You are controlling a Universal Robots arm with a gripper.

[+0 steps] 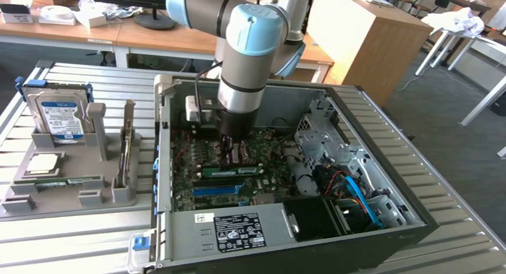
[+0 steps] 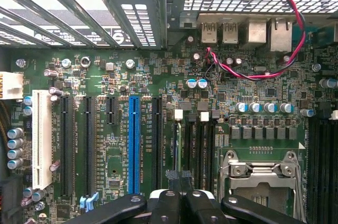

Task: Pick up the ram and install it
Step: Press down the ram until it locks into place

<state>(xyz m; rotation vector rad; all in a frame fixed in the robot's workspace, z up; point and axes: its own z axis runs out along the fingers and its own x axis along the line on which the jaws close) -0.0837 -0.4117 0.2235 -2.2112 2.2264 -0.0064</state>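
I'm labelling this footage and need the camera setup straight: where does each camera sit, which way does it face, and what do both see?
Exterior view: off the arm, raised, looking down at the open computer case on a slatted table; the arm reaches into it.
Wrist view: on the wrist, facing the motherboard closely; the shut end effector shows at the edge.
Shared: the motherboard and its blue slot.
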